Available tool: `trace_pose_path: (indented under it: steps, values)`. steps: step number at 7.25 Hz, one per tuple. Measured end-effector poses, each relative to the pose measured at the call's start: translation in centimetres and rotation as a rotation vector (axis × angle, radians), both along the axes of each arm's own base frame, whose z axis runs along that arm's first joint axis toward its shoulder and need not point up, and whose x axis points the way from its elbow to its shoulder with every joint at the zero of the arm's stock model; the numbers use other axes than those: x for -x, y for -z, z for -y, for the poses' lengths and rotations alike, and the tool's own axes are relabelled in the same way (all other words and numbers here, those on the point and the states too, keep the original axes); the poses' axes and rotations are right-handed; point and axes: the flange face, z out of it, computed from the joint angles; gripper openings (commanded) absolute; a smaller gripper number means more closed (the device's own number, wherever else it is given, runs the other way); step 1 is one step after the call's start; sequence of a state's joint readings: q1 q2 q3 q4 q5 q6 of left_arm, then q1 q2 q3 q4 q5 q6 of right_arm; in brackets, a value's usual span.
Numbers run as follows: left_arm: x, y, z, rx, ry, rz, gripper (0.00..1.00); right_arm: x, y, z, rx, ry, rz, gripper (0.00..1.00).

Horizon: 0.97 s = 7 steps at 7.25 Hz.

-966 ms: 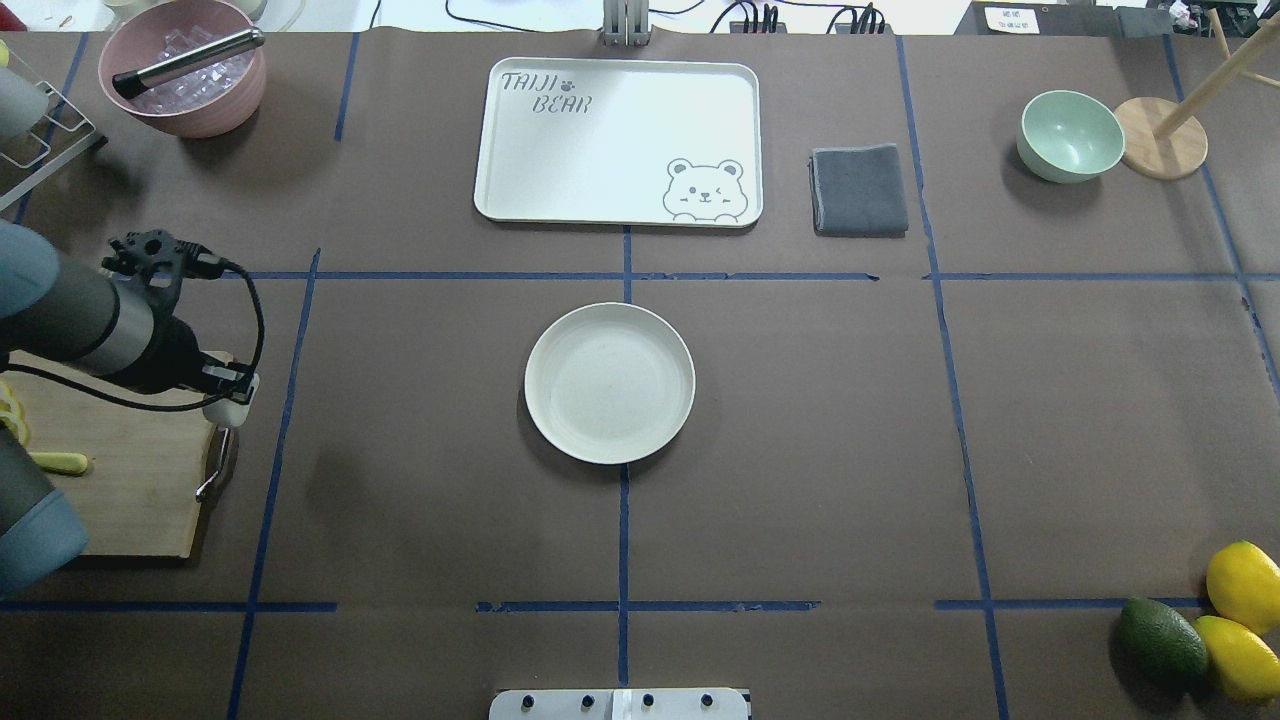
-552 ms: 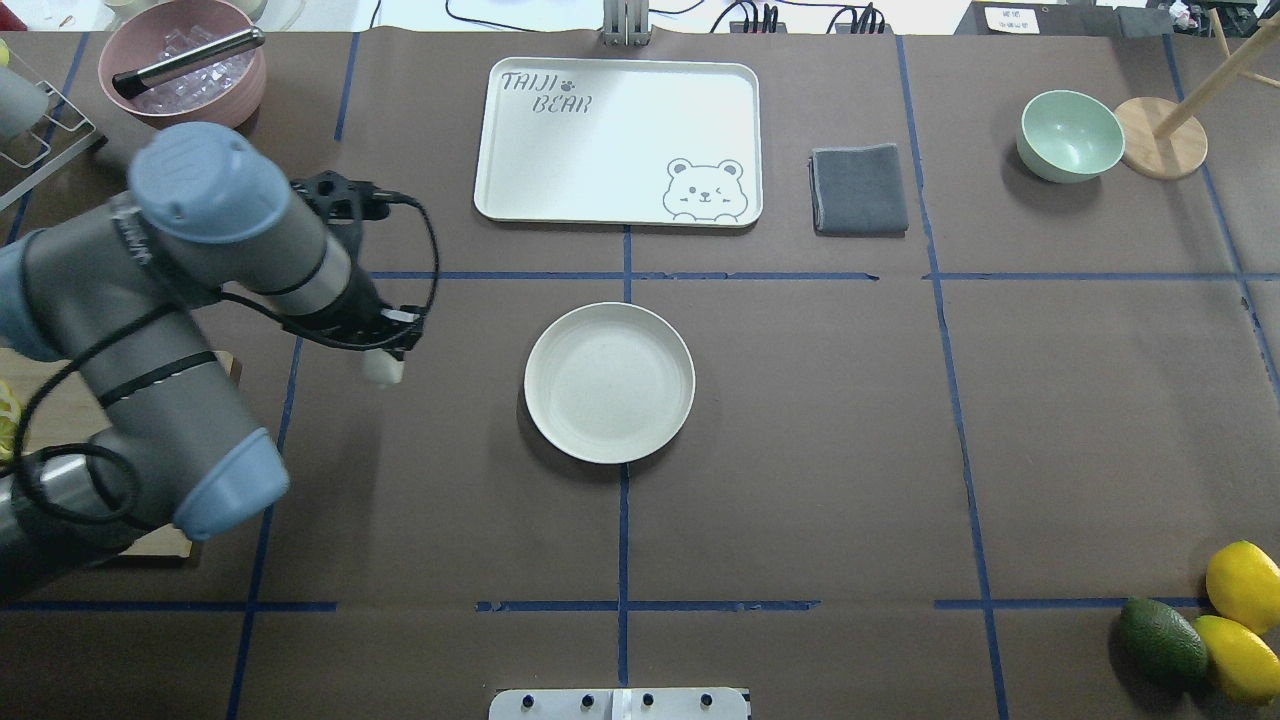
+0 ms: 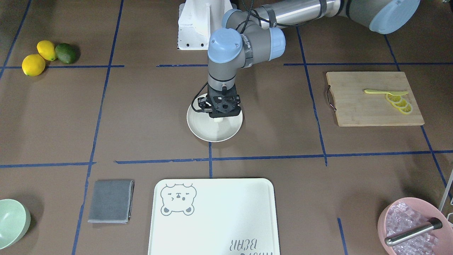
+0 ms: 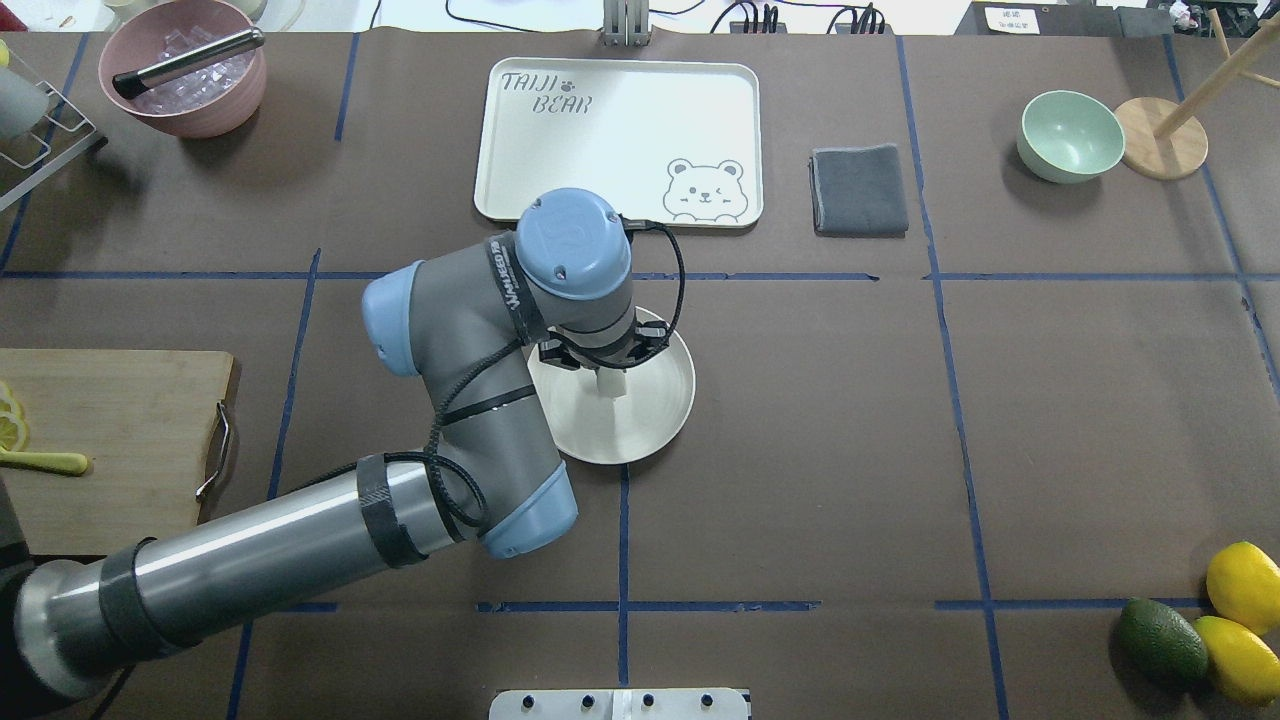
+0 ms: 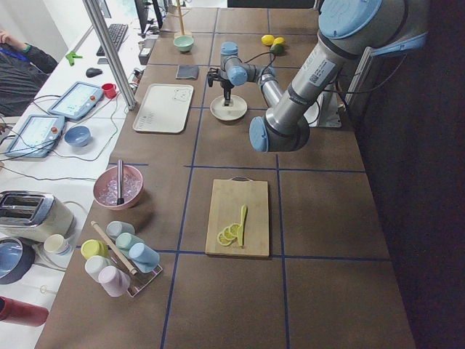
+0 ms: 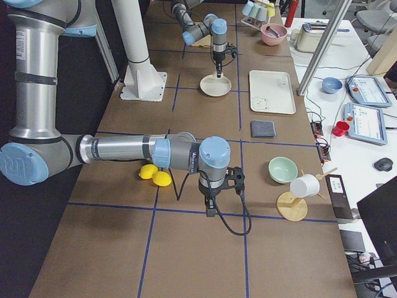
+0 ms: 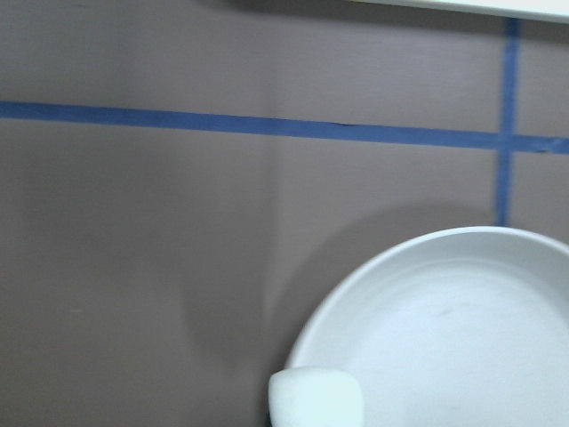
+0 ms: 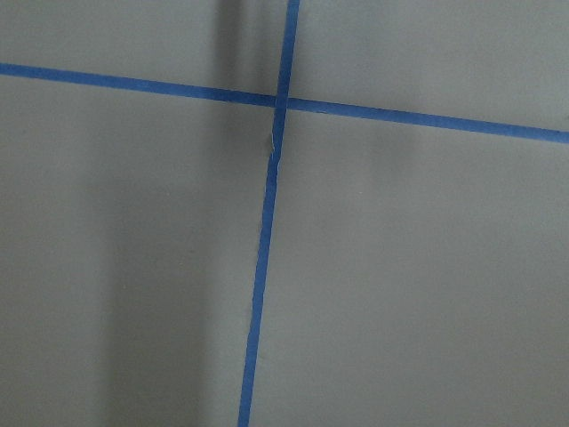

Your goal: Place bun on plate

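Note:
The cream-white plate (image 4: 650,425) sits at the middle of the table, partly covered by my left arm. My left gripper (image 4: 609,376) hangs over the plate's inner area, pointing down and shut on the small white bun (image 4: 611,384). From the front, the bun (image 3: 219,119) pokes out under the black gripper (image 3: 220,116), just above the plate (image 3: 212,134). The left wrist view shows the bun (image 7: 316,398) at the bottom edge, over the plate's rim (image 7: 356,285). My right gripper (image 6: 211,210) shows only in the exterior right view, low over bare table; I cannot tell its state.
A bear-print tray (image 4: 620,140) lies beyond the plate, with a grey cloth (image 4: 858,190) and a mint bowl (image 4: 1070,135) to its right. A pink bowl of ice (image 4: 185,70) stands far left. A cutting board (image 4: 120,440) with lemon slices lies left. Lemons and an avocado (image 4: 1160,640) sit near right.
My left arm has swung right from the cutting board across the table, carrying the bun, and now holds it over the plate.

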<state>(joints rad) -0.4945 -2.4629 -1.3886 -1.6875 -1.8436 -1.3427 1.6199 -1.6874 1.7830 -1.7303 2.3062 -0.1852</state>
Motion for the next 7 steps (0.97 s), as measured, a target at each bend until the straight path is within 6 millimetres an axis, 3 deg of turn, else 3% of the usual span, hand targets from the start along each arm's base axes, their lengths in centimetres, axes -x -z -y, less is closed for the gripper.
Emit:
trace_pose_path:
  steps: [2, 4, 5, 6, 7]
  values:
    - [-1.8, -0.5, -0.6, -0.011, 0.0, 0.003, 1.0, 0.0, 0.0, 0.0, -0.001, 0.0, 0.001, 1.0]
    - [-1.4, -0.5, -0.3, -0.018, 0.001, 0.004, 1.0, 0.0, 0.2, 0.0, -0.004, 0.0, 0.001, 1.0]
    - [0.1, -0.5, 0.3, -0.03, -0.006, 0.009, 1.0, 0.0, 0.2, 0.1, -0.006, 0.0, 0.001, 1.0]
    - [3.2, -1.5, 0.8, -0.05, -0.041, 0.024, 1.0, 0.0, 0.3, 0.1, -0.006, -0.001, 0.001, 1.0]
    - [8.4, -3.9, 1.3, -0.08, -0.099, 0.034, 1.0, 0.0, 0.3, 0.1, -0.006, -0.001, 0.001, 1.0]
